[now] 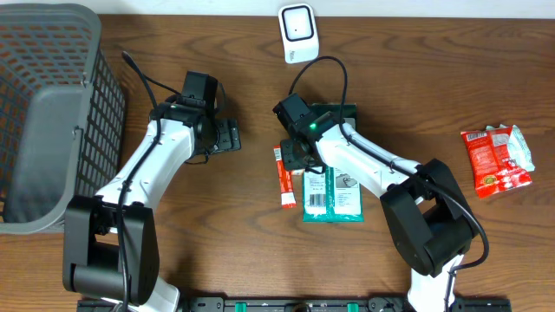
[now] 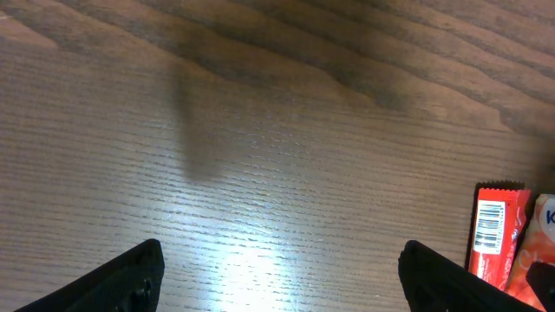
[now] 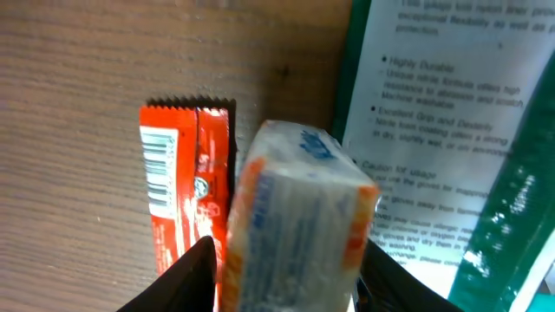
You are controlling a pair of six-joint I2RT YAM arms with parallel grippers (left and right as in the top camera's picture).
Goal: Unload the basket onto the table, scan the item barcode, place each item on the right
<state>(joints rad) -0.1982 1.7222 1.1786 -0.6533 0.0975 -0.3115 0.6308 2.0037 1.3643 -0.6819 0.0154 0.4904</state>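
The table [image 1: 217, 225] has a grey basket [image 1: 52, 113] at my far left, which plays no part now. Of the two arms, the right one is clearly nearer to the work. It reaches over the green packet [image 1: 334, 195], and the white scanner [image 1: 297, 33] stands at the far edge, almost straight beyond its wrist.

The left gripper [image 2: 282, 269] hangs over bare wood with its fingers wide apart and holds nothing.

The red bar [image 1: 286, 186] lies flat just left of the green packet. Between them is the small white and orange pack [image 3: 295, 217], which I take as the item. The right gripper [image 3: 288, 260] has one finger against each of its long sides, but has not clamped it yet. The long axis of the pack runs forward from the fingers, parallel to the red bar.

I cannot see a barcode on its visible faces. The carry is therefore away from me, and the pack may need turning.
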